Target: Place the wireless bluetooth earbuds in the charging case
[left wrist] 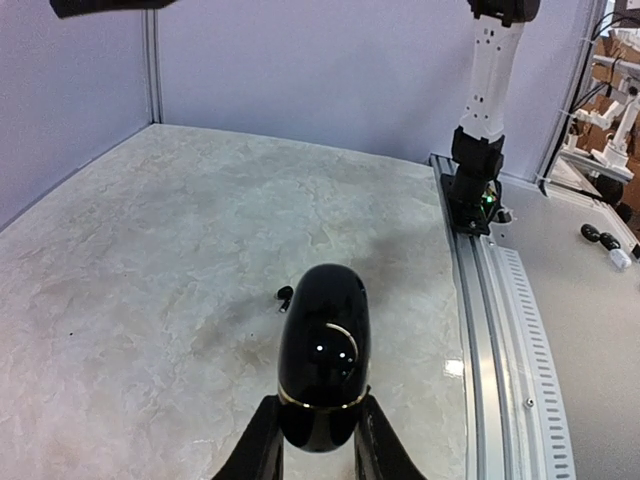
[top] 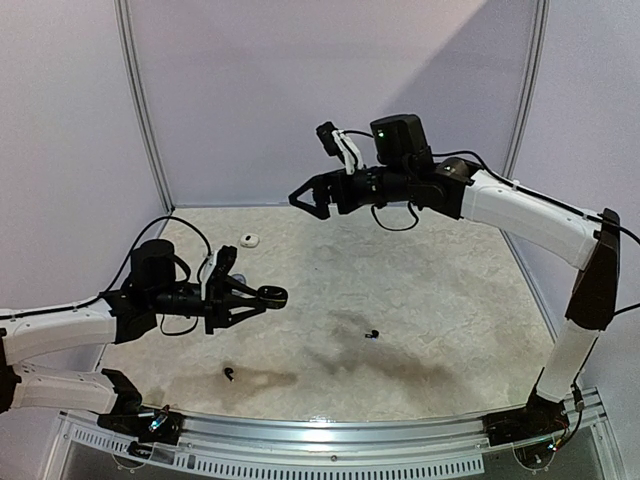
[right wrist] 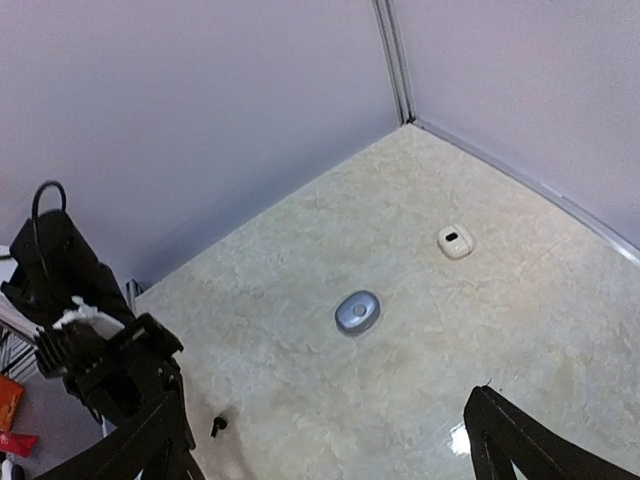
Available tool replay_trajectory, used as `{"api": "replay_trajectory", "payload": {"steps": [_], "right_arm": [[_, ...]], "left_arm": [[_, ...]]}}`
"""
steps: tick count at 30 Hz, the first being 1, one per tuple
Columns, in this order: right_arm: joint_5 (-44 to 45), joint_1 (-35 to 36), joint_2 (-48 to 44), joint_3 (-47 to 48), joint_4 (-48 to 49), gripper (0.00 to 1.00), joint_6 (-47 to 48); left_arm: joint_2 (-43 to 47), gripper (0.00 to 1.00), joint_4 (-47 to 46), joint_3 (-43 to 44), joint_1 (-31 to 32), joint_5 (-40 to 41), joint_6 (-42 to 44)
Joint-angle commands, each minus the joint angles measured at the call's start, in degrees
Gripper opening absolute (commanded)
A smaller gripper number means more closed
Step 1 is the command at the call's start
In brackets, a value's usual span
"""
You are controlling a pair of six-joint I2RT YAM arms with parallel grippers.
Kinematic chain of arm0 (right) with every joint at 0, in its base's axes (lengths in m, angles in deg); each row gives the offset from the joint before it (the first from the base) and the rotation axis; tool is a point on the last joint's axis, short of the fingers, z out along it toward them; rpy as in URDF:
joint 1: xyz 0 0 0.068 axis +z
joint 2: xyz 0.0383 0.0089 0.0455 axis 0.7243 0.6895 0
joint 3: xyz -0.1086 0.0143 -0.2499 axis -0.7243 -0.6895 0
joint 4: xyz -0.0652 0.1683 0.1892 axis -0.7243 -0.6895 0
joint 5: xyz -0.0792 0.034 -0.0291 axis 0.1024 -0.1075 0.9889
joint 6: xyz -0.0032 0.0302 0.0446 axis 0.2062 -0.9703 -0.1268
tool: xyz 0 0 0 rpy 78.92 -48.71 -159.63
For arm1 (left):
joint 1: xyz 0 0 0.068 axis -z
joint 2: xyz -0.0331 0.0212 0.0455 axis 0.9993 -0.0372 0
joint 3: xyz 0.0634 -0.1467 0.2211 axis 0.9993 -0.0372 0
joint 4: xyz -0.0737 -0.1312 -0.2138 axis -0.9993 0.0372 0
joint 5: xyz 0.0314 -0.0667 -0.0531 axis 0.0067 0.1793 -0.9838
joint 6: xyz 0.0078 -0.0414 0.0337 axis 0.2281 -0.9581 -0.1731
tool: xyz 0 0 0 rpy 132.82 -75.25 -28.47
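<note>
Item 1: my left gripper (left wrist: 320, 432), clamped tight on a black case (left wrist: 322, 355). The case is glossy and egg-shaped with a thin metallic seam, held above the table (left wrist: 150, 250).
Item 2: my right gripper (top: 308, 200), jaws spread wide, holding nothing, raised high.
Item 3: black earbud (top: 372, 334), tiny, lying mid-table on the mottled stone-look top. A second black earbud (top: 229, 374) lies near the front rail (top: 330, 430).
Item 4: white case (right wrist: 455, 241), squarish with rounded corners, and grey case (right wrist: 357, 311), a silvery oval. Both rest on the table.

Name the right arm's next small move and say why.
Probably swing the right gripper toward the black case: its jaws stand open and empty, well above it, while the left gripper clamps the black case.
</note>
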Motion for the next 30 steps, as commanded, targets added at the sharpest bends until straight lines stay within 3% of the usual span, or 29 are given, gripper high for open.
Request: {"api": "replay_trajectory", "payload": {"steps": [1,3,11,24,30], "right_arm": [[-0.87,7.37,-2.6,-7.49,-3.13,0.99,11.39],[-3.19,9.67,-3.58,-10.87,-0.65,0.99,20.46],[-5.44,10.49,0.47,-8.69,-3.31,0.99,25.02],[3.61,10.39,4.53,-4.63,-6.22,0.98,27.11],[3.58,8.45,4.24,-3.8,-5.73,0.95,23.85]], "left_arm": [[0.07,0.0,-3.34,-1.17,0.28,0.35,-2.36],[0.17,0.0,-3.45,-1.07,0.28,-0.32,-1.36],[0.08,0.0,-3.12,-0.3,0.28,-2.11,0.64],[0.39,0.0,-2.7,0.41,0.36,-4.12,3.54],[0.76,0.0,1.74,0.15,0.63,-5.67,13.16]]}}
